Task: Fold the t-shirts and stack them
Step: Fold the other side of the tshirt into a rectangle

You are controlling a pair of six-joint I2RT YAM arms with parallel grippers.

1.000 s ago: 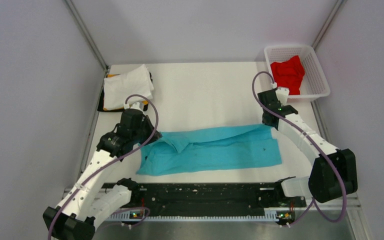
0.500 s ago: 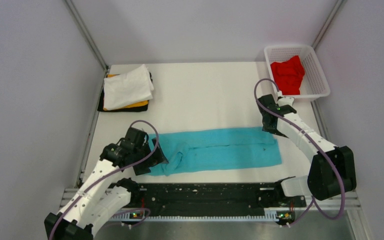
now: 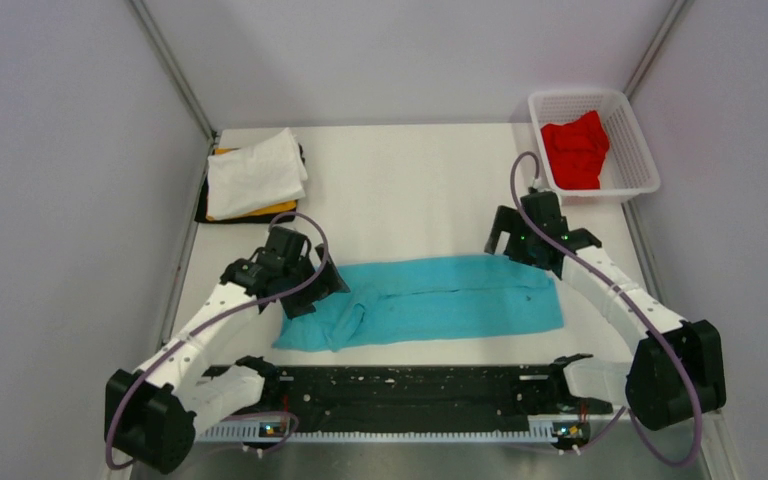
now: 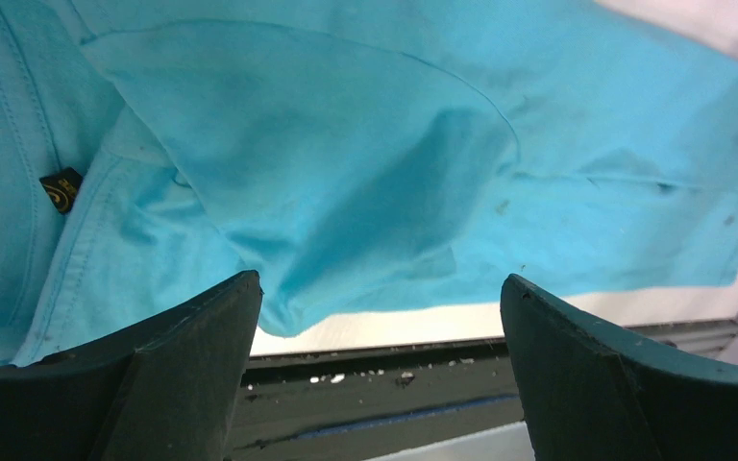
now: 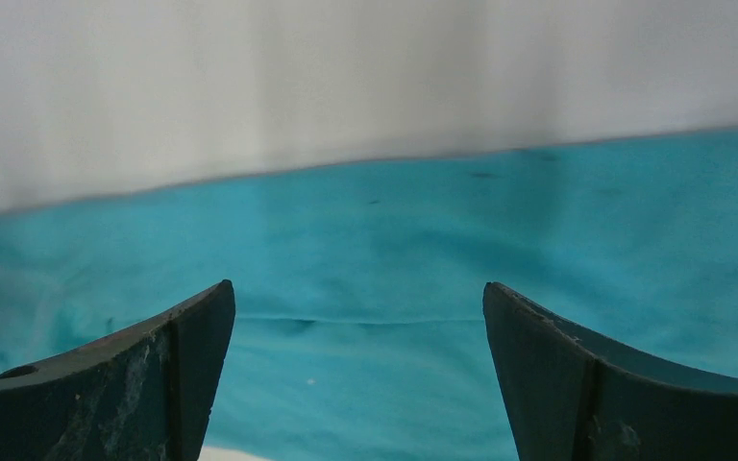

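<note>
On the bench (image 3: 410, 185), middle: the blue shirt (image 3: 440, 300) lies as a long strip running left to right, folded lengthwise, nearer the black front rail (image 3: 410, 385) than the back edge.
Blue shirt, left end: rumpled, with a raised fold; the left wrist view shows a small dark label (image 4: 61, 189) on the neckband.
Blue shirt, right end: flat, with fairly square edges.
Left arm (image 3: 210, 325): reaches in from the near left corner, wrist above the strip's left end.
Left jaws: spread wide with nothing between them; the dark fingers (image 4: 178, 375) frame the cloth lying below, and I cannot tell whether the tips touch it.
Right arm (image 3: 615, 290): bends in from the near right corner, wrist above the strip's far right corner.
Right jaws: spread wide, holding nothing; the right wrist view looks across the blue cloth to bare white bench beyond.
Far left corner: a stack, with the white shirt (image 3: 255, 172) on top, the orange shirt (image 3: 272, 211) under it showing only an edge, and the black shirt (image 3: 203, 207) at the bottom.
Far right corner: a white mesh basket (image 3: 638, 150) with the red shirt (image 3: 575, 148) crumpled inside.
Stack and blue shirt: well apart.
</note>
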